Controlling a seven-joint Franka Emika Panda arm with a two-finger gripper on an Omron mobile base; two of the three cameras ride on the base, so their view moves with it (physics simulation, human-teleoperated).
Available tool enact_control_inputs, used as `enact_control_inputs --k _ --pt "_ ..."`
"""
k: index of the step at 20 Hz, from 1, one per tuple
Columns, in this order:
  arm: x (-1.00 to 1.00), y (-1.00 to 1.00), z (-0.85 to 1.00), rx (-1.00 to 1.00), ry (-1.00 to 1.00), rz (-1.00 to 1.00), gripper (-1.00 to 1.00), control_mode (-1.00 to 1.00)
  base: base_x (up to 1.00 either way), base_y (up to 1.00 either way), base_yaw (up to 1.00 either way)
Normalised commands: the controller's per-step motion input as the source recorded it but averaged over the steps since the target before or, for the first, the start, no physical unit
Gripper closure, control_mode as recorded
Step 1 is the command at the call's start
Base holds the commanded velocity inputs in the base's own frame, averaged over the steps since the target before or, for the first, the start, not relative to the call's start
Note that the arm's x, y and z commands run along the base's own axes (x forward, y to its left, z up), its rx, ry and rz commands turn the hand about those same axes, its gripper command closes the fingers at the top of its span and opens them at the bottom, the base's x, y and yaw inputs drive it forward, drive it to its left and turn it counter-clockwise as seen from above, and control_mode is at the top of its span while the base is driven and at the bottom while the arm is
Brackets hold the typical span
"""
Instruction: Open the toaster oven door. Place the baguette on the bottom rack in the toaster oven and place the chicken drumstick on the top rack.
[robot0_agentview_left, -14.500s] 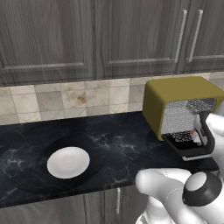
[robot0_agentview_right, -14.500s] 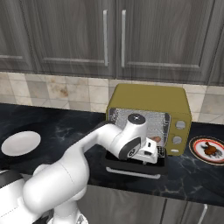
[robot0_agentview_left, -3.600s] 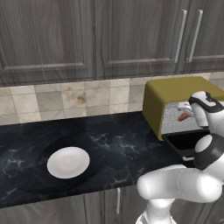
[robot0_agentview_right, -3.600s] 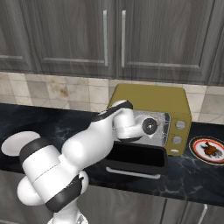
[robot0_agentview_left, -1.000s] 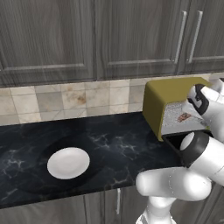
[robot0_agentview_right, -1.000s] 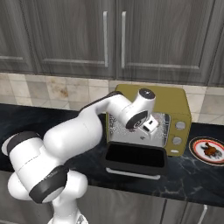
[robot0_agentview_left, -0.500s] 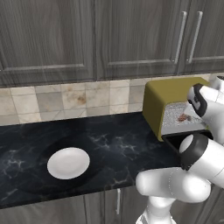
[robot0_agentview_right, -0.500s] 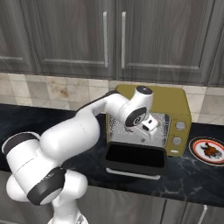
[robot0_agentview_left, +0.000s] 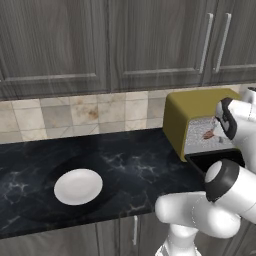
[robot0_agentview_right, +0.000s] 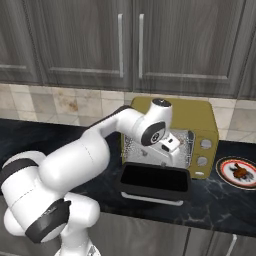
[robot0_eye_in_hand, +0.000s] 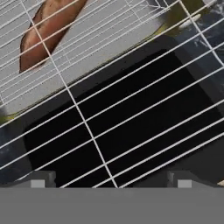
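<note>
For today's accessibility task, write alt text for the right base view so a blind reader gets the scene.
A white robot arm reaches into a mustard-yellow toaster oven on a black counter, its hand at the wire racks above the toaster oven door, which hangs open and flat. To the right, a chicken drumstick sits on a red-rimmed plate.

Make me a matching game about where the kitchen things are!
Things:
1. toaster oven door
2. baguette
3. chicken drumstick
4. white plate

Places or states:
A. on the red-rimmed plate
B. folded down, open
C. inside the toaster oven
D. on the dark counter

Pairs: 1-B, 2-C, 3-A, 4-D
</note>
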Motion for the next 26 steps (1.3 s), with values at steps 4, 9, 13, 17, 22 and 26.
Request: enact_control_inputs --k 4,9,13,17,22,26 --pt "-0.52 -0.13 -0.94 -0.04 0.19 0.00 -1.00 -1.00 0.00 0.00 0.00" --pt "-0.54 -0.10 -0.94 -0.03 0.18 0.00 -1.00 -1.00 0.00 0.00 0.00" --pt "-0.61 -0.09 -0.94 -0.02 0.12 0.00 -1.00 -1.00 0.00 0.00 0.00" --pt "-0.68 -0.06 -0.94 -0.04 0.07 0.00 -1.00 -1.00 0.00 0.00 0.00" --pt "-0.75 -0.07 -0.94 -0.03 0.02 0.00 -1.00 -1.00 0.00 0.00 0.00" --pt "-0.77 -0.03 -0.94 -0.05 0.00 0.00 -1.00 -1.00 0.00 0.00 0.00"
